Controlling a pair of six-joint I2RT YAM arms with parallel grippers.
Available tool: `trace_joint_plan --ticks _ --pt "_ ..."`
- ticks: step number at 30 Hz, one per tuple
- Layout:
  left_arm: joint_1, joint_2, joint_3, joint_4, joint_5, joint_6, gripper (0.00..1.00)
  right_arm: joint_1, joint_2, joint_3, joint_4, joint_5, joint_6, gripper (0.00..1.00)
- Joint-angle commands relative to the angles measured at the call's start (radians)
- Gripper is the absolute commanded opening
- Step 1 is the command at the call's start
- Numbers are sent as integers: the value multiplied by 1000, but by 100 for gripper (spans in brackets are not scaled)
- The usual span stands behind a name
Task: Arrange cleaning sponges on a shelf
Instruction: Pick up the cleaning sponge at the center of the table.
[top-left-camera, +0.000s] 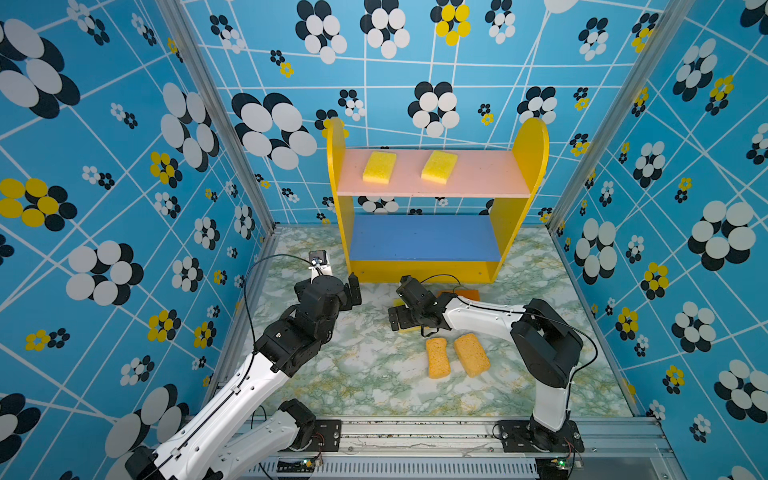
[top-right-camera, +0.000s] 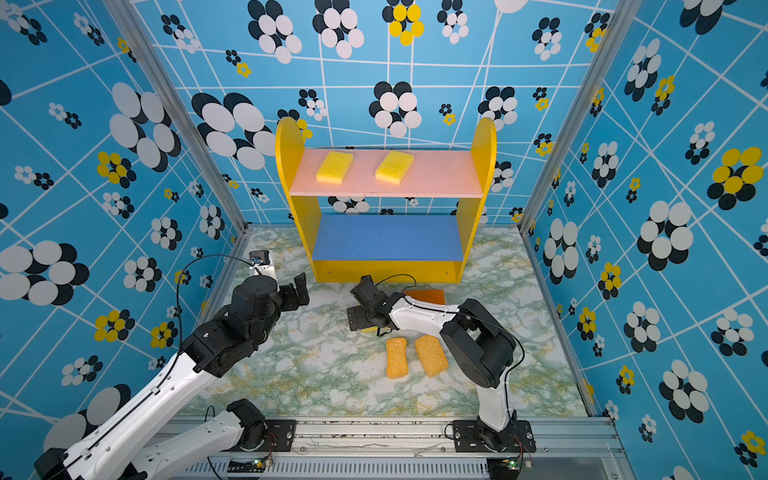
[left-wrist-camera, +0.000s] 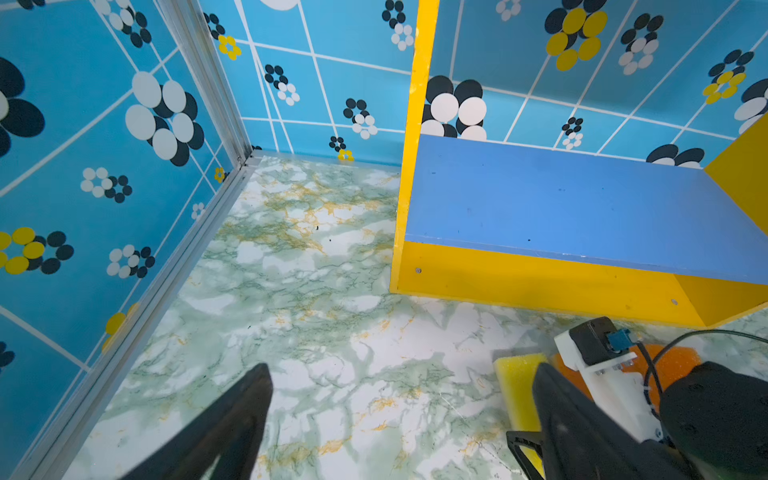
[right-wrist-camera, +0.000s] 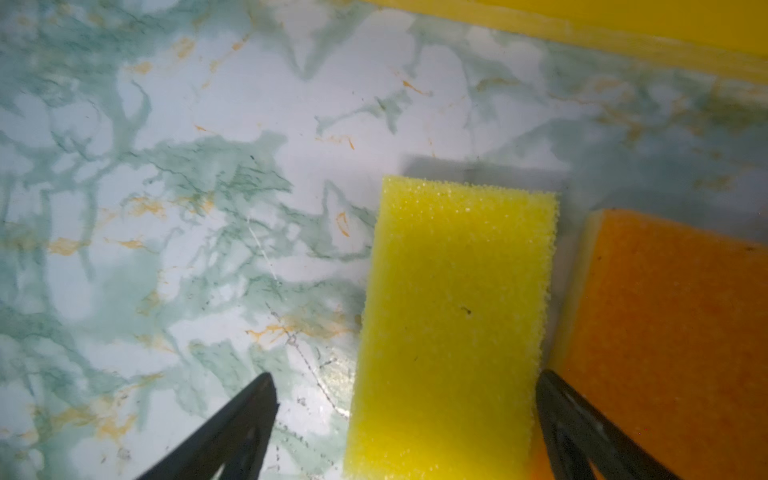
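Two flat, bright yellow foam sponges, one (top-left-camera: 380, 167) to the left of the other (top-left-camera: 439, 166), lie side by side but apart on the pink upper board (top-left-camera: 482, 174) of a small painted shelf (top-left-camera: 528, 166), which has yellow round-topped side panels, a smooth blue lower board (top-left-camera: 424, 237) with nothing on it and a yellow base front. A third yellow sponge (right-wrist-camera: 453, 324), a rectangle with a fine grainy surface, lies flat on the table (top-left-camera: 353, 374) in front of the shelf. Just beside it, with a narrow gap, lies a flat orange sponge (right-wrist-camera: 665, 332) with a paler yellow edge. The right gripper (right-wrist-camera: 405, 392) hangs low over the yellow sponge with its black jaws spread wide, one on each side of it and not pressing it. Nearer the front of the table, two thick, porous tan-orange blocks with rounded corners, the left one (top-left-camera: 438, 357) and the right one (top-left-camera: 471, 354), lie close together. The left gripper (left-wrist-camera: 403, 382) hovers over bare table by the shelf's left front corner, jaws wide apart and holding nothing. The table has a glossy white marble pattern with green and gold veins. The walls (top-left-camera: 124, 166) are blue with white lines and black, white and yellow dot flowers. No writing can be read
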Motion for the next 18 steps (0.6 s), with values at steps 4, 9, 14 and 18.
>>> trace_joint_plan --ticks 4,9,14,18 --pt "22 -4 -21 -14 43 -29 99 21 27 12 -67 71 22 99" --pt "29 8 -27 -16 57 -32 99 47 39 -6 -73 95 38 99" --pt "35 21 -29 -9 73 -37 99 76 65 4 -106 139 61 97" --pt "38 35 -23 -4 80 -37 99 83 75 -6 -99 145 77 94"
